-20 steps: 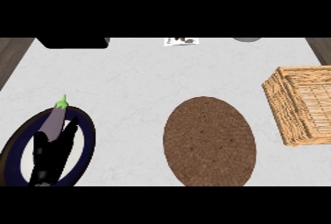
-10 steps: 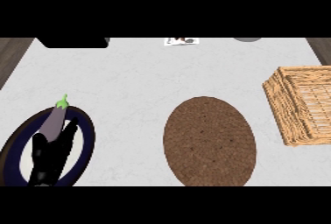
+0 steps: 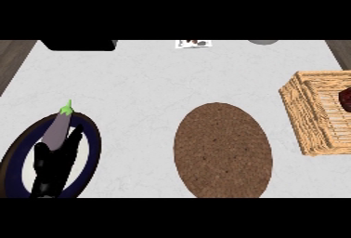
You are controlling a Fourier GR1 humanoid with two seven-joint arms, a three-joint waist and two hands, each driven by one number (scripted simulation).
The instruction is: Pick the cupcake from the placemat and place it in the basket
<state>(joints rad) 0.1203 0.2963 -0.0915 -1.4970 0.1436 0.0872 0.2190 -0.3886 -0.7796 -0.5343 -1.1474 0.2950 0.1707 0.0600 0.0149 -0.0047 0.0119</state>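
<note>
Nearest the lower left edge, the left hand [image 3: 51,167] shows as a black shape over the dark-rimmed plate [image 3: 90,139], its fingers straight and relaxed, pointing up toward the eggplant [image 3: 58,130] that lies on the same plate; it holds nothing and reads as resting. The right hand is not in view. The brown oval placemat [image 3: 223,151] at centre is bare: no cupcake on it. Change against the two earlier pictures: a dark red shape [image 3: 345,99] now shows inside the wicker basket [image 3: 308,116] at the right edge, where only the weave showed before; placemat, plate, eggplant and left hand look unmoved. The shape is cut off by the picture's edge, so cannot confirm it as the cupcake, though that is the likely reading. Judgement: the placing is done or nearly so. Farther off on the white table [image 3: 137,83]: a black box [image 3: 79,44] at upper left, a small printed card [image 3: 192,43], a grey round object [image 3: 263,42]. All well apart from the basket; nothing obstructs.
</note>
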